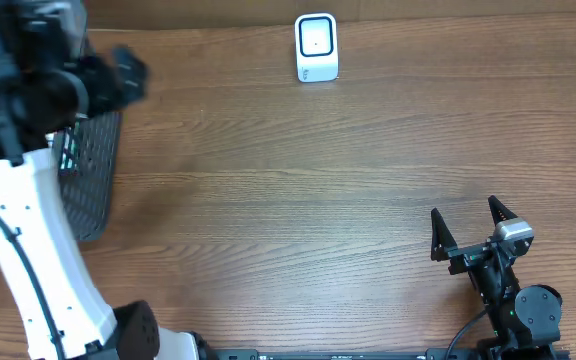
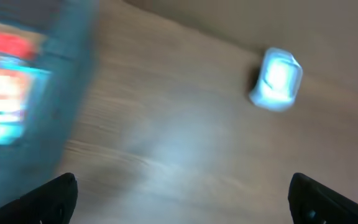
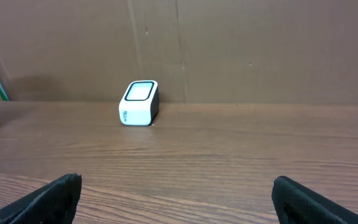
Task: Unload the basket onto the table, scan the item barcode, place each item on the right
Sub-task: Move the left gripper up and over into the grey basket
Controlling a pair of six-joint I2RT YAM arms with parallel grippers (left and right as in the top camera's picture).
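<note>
The white barcode scanner (image 1: 316, 47) stands upright at the far middle of the wooden table; it also shows as the scanner (image 3: 139, 103) in the right wrist view and, blurred, as the scanner (image 2: 277, 79) in the left wrist view. A blurred red, white and blue item (image 2: 5, 93) lies inside the dark basket (image 2: 73, 74). My left gripper (image 2: 182, 199) is open and empty, above the table beside the basket. My right gripper (image 1: 465, 212) rests open and empty at the near right, facing the scanner.
A black mesh basket (image 1: 90, 175) sits at the table's left edge, partly hidden by my raised left arm (image 1: 28, 220). A brown cardboard wall (image 3: 229, 50) backs the table behind the scanner.
</note>
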